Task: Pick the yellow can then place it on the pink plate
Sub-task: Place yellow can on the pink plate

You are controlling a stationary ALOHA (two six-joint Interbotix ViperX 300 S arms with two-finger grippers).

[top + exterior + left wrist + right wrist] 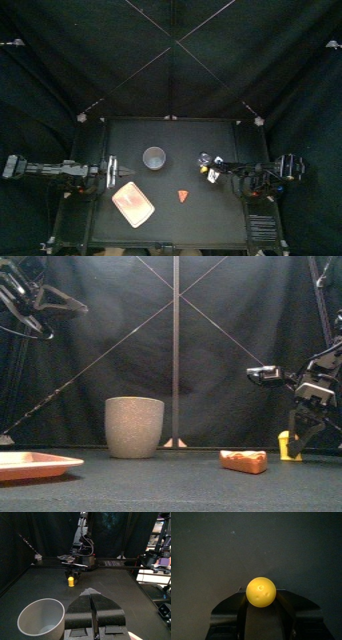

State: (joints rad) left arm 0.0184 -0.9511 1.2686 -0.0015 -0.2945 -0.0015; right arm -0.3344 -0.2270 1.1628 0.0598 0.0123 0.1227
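Note:
The yellow can stands upright near the table's right side, small in the top view. My right gripper is shut on the yellow can, one jaw pressed to each side of it. From the front, the right gripper comes down just right of the can, which sits at table level. The pink plate lies at the front left, flat and low. My left gripper is shut on nothing and held up at the left, facing the can.
A tall grey speckled cup stands mid-table behind the plate, close beside my left jaws. A small orange toy food lies between plate and can.

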